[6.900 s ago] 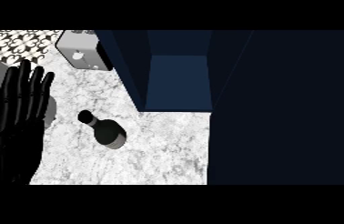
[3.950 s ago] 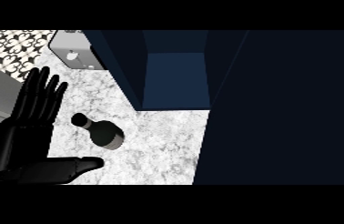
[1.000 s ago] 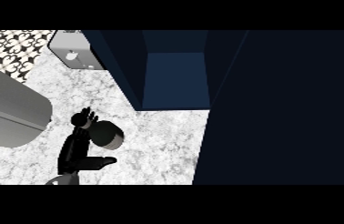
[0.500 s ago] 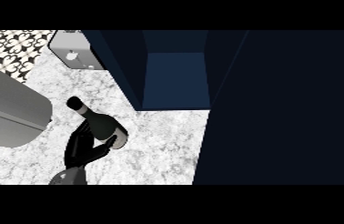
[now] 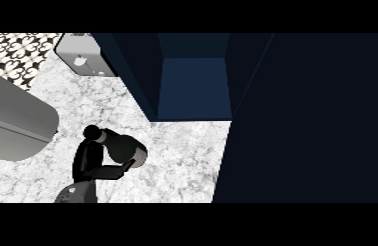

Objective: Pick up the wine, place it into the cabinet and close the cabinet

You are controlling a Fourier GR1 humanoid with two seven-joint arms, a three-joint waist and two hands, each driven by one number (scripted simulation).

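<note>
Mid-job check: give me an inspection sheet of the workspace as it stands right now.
Surface: white-grey marble counter.
Job's things: dark wine bottle in the left hand, tilted; navy cabinet stands open, nothing seen inside.
Clutter: metal box at the back left; patterned tiles beyond it.
Hands: left hand curled round the bottle; right hand not in view.
Cables: nothing seen.
Surroundings: grey rounded shape at the left edge; dark cabinet door fills the right.
</note>
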